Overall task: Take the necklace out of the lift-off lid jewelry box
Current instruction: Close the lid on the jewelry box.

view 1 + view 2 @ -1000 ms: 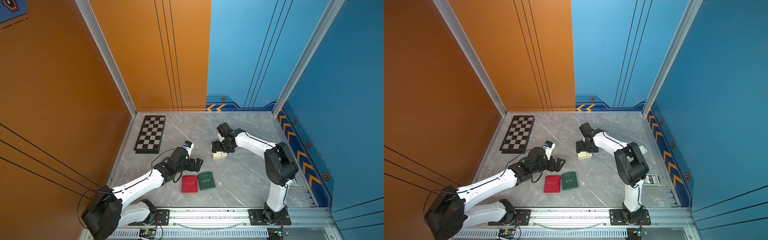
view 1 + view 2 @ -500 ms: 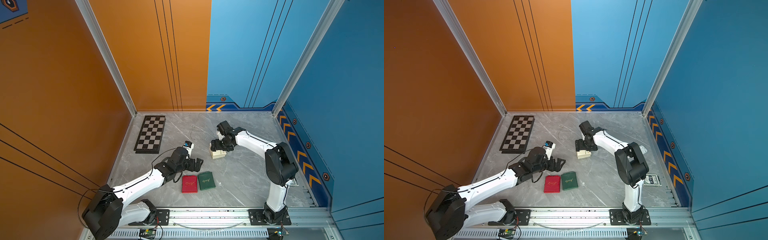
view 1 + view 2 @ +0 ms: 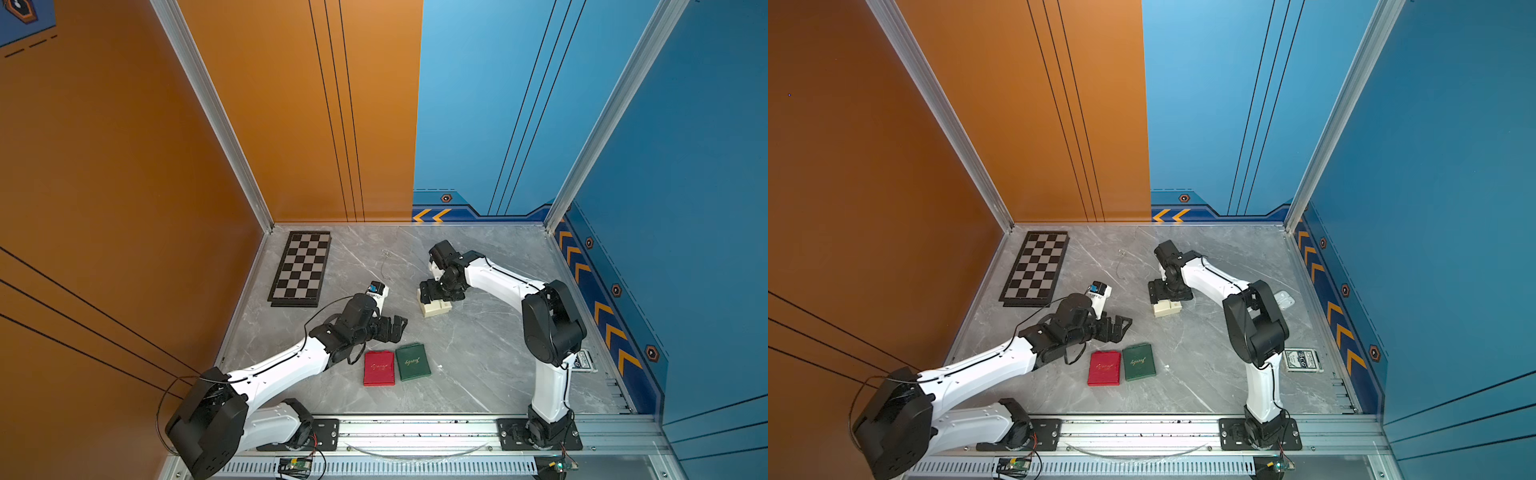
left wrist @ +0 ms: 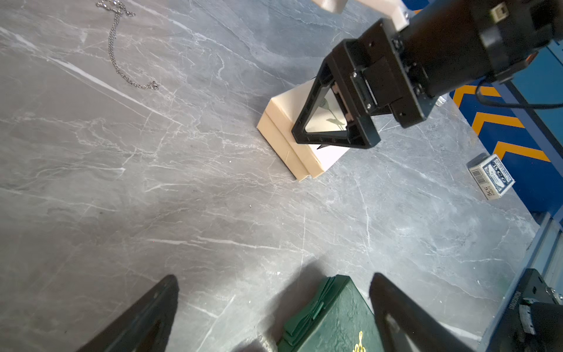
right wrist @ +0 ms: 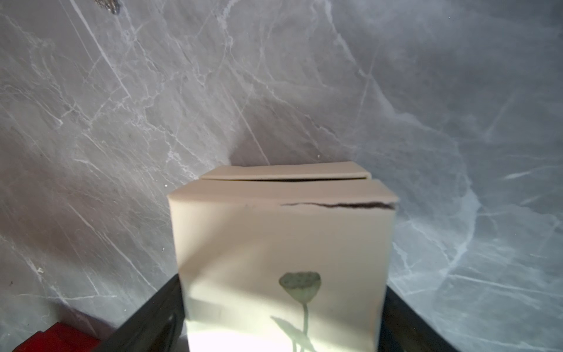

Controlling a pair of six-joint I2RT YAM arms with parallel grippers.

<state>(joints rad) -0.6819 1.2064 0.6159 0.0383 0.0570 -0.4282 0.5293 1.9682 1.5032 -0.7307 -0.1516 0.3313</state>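
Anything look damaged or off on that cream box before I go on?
Yes: the box lid has a dark tear along one top edge, and it sits offset from the base. The necklace lies loose on the table, apart from the box.

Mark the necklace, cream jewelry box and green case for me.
necklace (image 4: pixel 111 48): left wrist view, mid-chain.
cream jewelry box (image 5: pixel 283 237): right wrist view, printed lid face.
green case (image 3: pixel 412 361): a top view, cover centre.
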